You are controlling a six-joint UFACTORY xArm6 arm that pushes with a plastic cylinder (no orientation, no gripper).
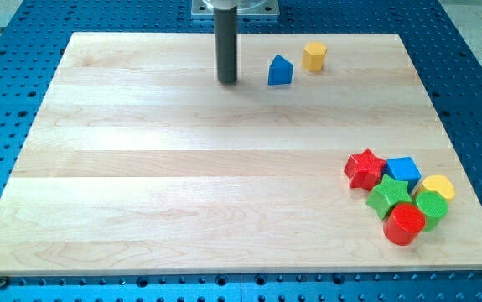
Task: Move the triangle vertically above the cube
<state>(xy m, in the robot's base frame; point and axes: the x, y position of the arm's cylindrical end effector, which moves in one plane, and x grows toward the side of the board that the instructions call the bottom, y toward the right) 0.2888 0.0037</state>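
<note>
Overhead, pale wooden board (pixel 182 168), blue perforated table (pixel 475 84), my tip (pixel 227 80) beside blue triangle (pixel 280 71)

Pale, smooth, matt wooden board (pixel 182 168) with visible grain lies on a blue perforated metal table (pixel 475 67).

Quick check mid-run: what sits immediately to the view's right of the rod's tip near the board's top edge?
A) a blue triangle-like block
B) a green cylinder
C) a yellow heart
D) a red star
A: my tip stands just to the view's left of the blue triangle-like block, apart from it, with the yellow hexagonal block further right; the red, green and other blocks cluster at the view's bottom right.
</note>
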